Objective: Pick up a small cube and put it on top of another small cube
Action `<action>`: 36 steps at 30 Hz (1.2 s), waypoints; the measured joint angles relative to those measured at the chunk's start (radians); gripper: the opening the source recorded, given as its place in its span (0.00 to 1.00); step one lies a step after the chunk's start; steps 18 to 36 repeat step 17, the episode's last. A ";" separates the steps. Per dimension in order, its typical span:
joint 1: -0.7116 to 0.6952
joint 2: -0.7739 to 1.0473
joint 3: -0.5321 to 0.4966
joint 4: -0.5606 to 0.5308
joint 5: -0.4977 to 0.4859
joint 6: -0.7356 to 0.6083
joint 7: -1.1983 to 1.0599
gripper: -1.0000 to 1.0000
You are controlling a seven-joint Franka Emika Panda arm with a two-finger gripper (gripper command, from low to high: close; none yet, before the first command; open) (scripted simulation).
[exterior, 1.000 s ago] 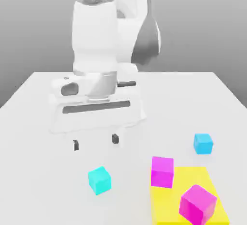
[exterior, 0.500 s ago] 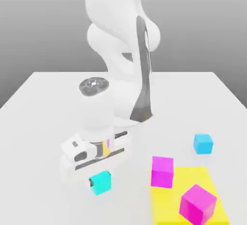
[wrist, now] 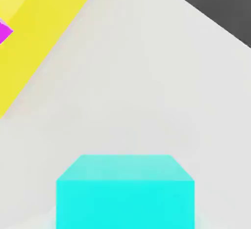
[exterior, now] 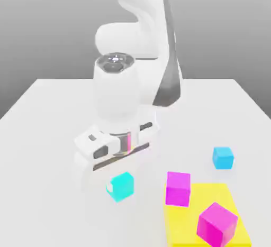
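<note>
The small cube (exterior: 125, 188), plain turquoise, hangs just above the white table under my gripper (exterior: 120, 182), which is shut on it. The white hand (exterior: 114, 153) sits low over it, toward the exterior view's left of centre. In the hand view the turquoise cube (wrist: 125, 191) sits close between the jaws, with bare table beyond it. A sky-blue cube (exterior: 223, 157) of similar size rests on the table far to the exterior view's right.
A flat yellow pad (exterior: 209, 209) lies at the front right, also seen in the hand view (wrist: 39, 22). One magenta cube (exterior: 178, 189) stands at the pad's far-left corner and another (exterior: 217, 223) on the pad. The table edge (wrist: 206, 7) borders dark ground.
The arm came down over the turquoise cube and its jaws closed on it. The cube has since lifted off the table and shifted toward the exterior view's right with the hand.
</note>
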 joint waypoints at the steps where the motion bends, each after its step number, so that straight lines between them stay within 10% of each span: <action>1: 0.017 0.004 0.010 0.036 -0.002 -0.032 0.006 0.00; 13: 0.175 0.127 0.113 0.361 -0.024 -0.234 0.072 0.00; 14: 0.176 0.150 0.113 0.357 -0.026 -0.207 0.074 1.00; 36: 0.176 0.150 0.113 0.357 -0.026 -0.207 0.074 1.00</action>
